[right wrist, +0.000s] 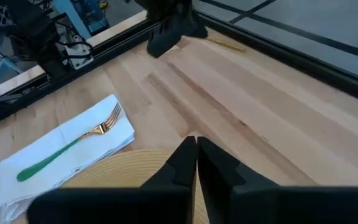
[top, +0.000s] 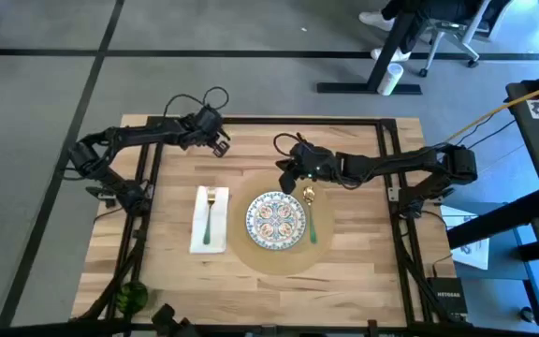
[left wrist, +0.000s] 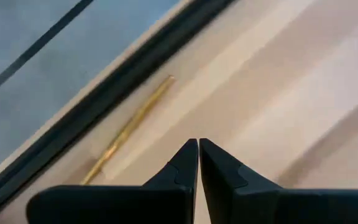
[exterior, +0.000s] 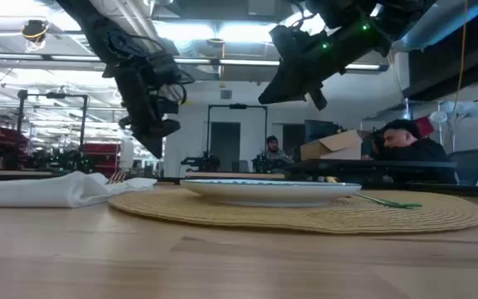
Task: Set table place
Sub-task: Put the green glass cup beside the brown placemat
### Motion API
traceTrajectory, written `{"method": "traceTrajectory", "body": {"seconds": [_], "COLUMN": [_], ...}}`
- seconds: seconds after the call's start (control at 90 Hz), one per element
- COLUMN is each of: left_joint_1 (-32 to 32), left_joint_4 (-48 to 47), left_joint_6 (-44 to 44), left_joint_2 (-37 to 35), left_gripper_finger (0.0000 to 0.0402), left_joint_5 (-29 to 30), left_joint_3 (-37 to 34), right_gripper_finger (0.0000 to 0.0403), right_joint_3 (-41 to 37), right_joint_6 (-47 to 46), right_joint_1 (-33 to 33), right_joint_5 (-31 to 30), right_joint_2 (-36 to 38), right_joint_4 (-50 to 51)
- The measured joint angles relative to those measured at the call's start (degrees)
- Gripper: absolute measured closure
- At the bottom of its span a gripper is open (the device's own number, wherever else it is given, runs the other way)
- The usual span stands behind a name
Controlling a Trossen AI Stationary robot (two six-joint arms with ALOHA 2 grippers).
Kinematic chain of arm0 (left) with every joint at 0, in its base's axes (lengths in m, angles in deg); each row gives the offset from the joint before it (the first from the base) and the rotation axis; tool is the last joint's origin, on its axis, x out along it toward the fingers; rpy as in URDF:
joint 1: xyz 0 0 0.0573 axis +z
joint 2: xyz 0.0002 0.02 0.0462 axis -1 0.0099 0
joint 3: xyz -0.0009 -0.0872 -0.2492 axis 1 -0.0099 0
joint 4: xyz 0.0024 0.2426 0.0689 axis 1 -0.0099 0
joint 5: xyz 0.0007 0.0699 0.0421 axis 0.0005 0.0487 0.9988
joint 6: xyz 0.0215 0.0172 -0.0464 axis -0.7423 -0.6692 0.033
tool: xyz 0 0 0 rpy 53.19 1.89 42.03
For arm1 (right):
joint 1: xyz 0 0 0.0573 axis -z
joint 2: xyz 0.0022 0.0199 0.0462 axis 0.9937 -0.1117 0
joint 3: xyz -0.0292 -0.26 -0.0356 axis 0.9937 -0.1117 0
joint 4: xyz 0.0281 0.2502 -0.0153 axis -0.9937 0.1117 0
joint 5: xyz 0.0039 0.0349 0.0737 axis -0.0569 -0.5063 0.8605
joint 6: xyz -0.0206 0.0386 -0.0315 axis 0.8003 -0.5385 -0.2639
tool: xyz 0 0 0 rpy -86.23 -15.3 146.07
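Overhead first: my wooden table carries a round tan placemat at its middle, with a patterned plate on it. Just right of the plate, on the mat, lies a spoon with a gold bowl and green handle. Left of the mat a white napkin holds a fork, gold tines pointing to the far edge. My left gripper hangs over the far left part of the table. My right gripper hangs just beyond the mat's far edge.

Table-level view: the plate sits flat on the placemat, the napkin to the left. Both arms hang above the table. A person sits in the room behind.

Left wrist view: my left fingers are pressed together, empty, over bare wood. A thin gold stick lies by the black table edge.

Right wrist view: my right fingers are also together, empty, above the placemat rim. The napkin with its fork lies beyond.
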Motion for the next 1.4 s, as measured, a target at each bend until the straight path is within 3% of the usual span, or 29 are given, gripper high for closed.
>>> {"method": "traceTrajectory", "body": {"seconds": [0.189, 0.456, 0.633, 0.867, 1.1, 1.4], "left_joint_1": [1.9, 9.3, 9.5, 9.5, 7.9, -2.1], "left_joint_4": [1.2, 1.0, 0.9, 0.8, -0.4, -18.0], "left_joint_6": [-1.9, 5.1, 5.7, 6.8, 6.7, 2.6], "left_joint_2": [0.4, 5.0, 7.2, 7.0, 6.5, -1.9], "left_gripper_finger": [0.0401, 0.0401, 0.0401, 0.0401, 0.0401, 0.0401], "left_joint_5": [6.6, 4.1, 8.2, 8.4, 8.4, 7.7], "left_joint_3": [0.0, 0.0, 0.0, 0.0, 0.1, 5.1], "right_gripper_finger": [0.0402, 0.0402, 0.0402, 0.0402, 0.0402, 0.0402], "right_joint_3": [0.0, 0.0, 0.0, 0.0, 0.0, 0.0], "right_joint_6": [0.0, 0.0, 0.0, 0.0, 0.3, 0.3], "right_joint_1": [0.0, 0.0, 0.0, 0.0, 0.0, 0.0], "right_joint_5": [0.0, 0.0, 0.0, 0.0, 0.0, 0.1], "right_joint_2": [0.0, 0.0, 0.0, 0.0, 0.0, 0.0], "right_joint_4": [0.0, -0.1, -0.2, -0.2, -0.2, 0.4]}}
